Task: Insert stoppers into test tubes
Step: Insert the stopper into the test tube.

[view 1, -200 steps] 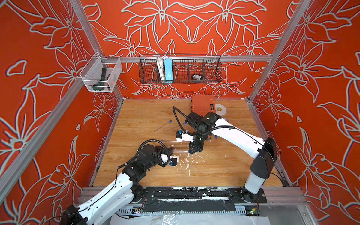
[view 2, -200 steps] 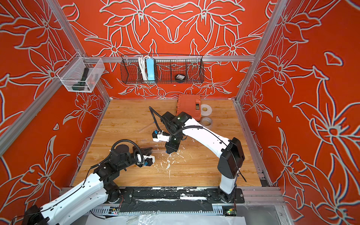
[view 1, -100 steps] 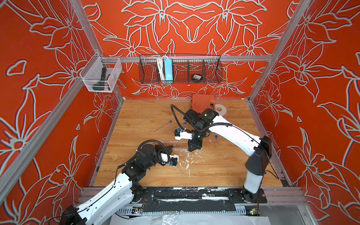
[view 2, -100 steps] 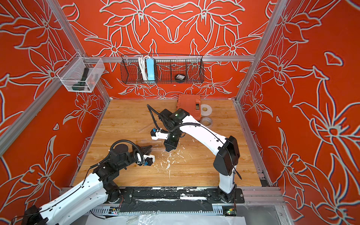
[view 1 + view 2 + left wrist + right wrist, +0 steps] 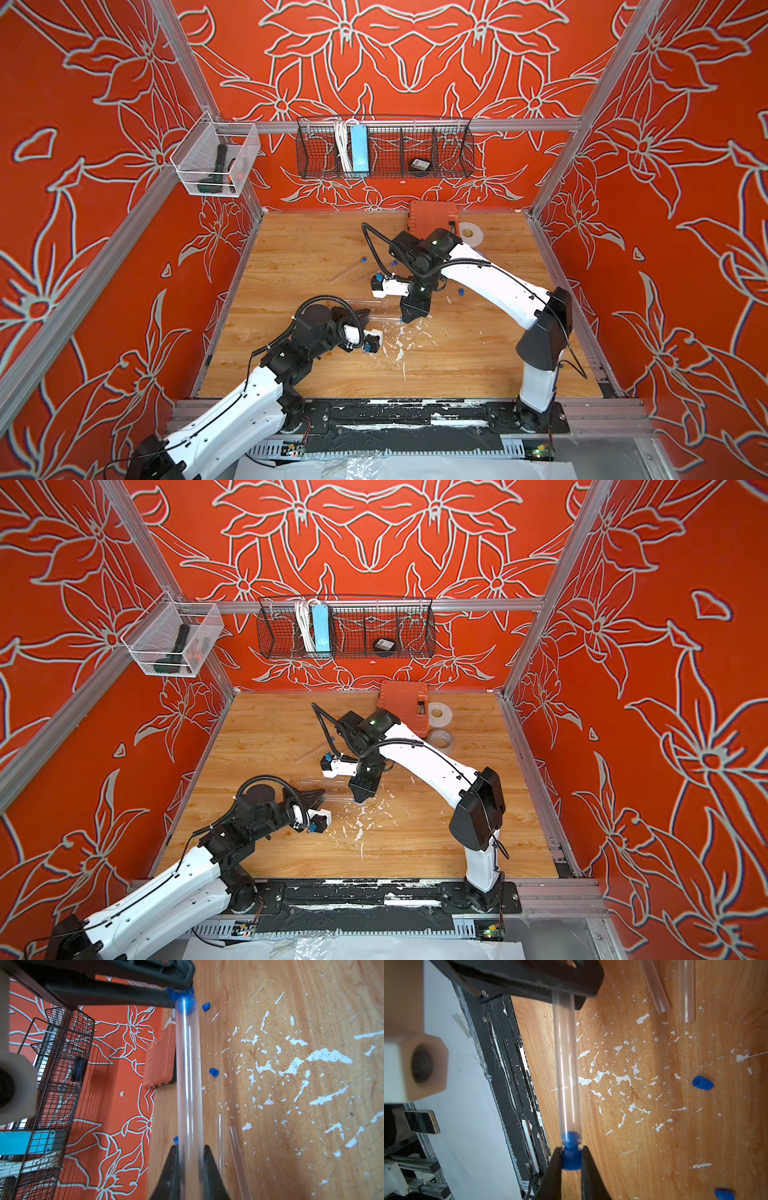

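Pressing a small bright blue plug-shaped stopper (image 5: 572, 1159) into the mouth of a slim clear colourless test tube (image 5: 566, 1068), I have my right gripper (image 5: 571, 1149) pinched on the plug and my left gripper (image 5: 190, 1153) clamped around the tube's other end, both near mid-table. I judge it only part-seated. One capped tube (image 5: 347, 272) lies farther back; two bare tubes (image 5: 220, 1147) and loose stoppers (image 5: 214, 1072) wait on the paint-flecked wooden tabletop (image 5: 478, 365). Orange floral walls (image 5: 104, 124) and a black wire basket (image 5: 457, 153) enclose it.
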{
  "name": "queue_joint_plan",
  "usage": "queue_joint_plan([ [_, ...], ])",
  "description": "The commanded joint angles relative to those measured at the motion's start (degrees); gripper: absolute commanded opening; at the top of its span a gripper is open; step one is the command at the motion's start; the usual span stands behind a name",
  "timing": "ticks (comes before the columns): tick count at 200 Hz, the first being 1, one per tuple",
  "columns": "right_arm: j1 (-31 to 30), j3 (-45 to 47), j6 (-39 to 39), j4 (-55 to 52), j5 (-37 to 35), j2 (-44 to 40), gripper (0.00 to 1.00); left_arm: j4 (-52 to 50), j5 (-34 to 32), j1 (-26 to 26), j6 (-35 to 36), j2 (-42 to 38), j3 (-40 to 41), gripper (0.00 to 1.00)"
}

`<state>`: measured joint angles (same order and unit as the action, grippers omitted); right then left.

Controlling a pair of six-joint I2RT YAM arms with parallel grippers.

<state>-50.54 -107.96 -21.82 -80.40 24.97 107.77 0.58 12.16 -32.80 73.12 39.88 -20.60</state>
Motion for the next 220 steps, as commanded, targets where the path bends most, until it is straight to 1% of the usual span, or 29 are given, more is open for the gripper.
queue_joint_plan([
  [1, -1.2, -3.7, -1.8, 22.6, 7.0, 1.5, 0.00, 2.1, 16.7, -4.6, 3.8, 0.2, -1.6, 0.00],
  [99, -1.3, -2.3, -1.3, 25.6, 8.7, 1.3, 0.00, 0.7, 17.3, -4.7, 4.2, -0.2, -1.2, 0.00],
  [145, -0.9, 0.8, 0.9, 29.6, 10.4, -0.4, 0.00, 4.7, 17.5, -4.7, -1.4, -2.0, -0.4, 0.00],
  [176, -0.4, 3.6, 3.3, 33.1, 11.9, -2.0, 0.00, 8.2, 18.2, -4.7, -6.5, -2.9, 0.0, 0.00],
  [220, 1.0, 10.1, 6.5, 38.5, 15.3, -5.9, 0.00, 12.3, 18.9, -4.8, -12.1, -3.8, 0.3, 0.00],
])
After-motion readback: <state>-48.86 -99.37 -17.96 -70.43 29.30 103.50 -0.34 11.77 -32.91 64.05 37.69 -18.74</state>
